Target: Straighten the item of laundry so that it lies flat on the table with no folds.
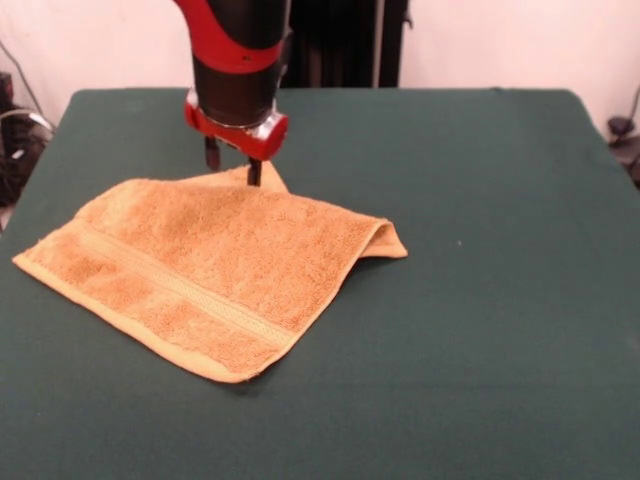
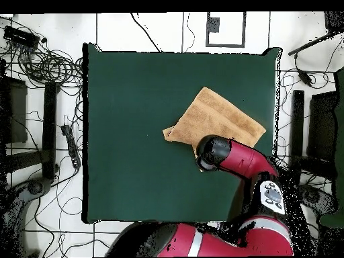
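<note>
Front view: fingers (image 1: 233, 163) are seen wide apart at the towel's (image 1: 215, 265) far corner; wide bare desk (image 1: 480, 300) lies alongside. One towel corner is folded under, hidden.

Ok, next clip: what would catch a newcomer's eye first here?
The orange-tan towel on the dark green table, lying left of centre in the front view, with its right side doubled over in a fold. Then the red and black arm coming down from above, its tool at the towel's far edge.
</note>
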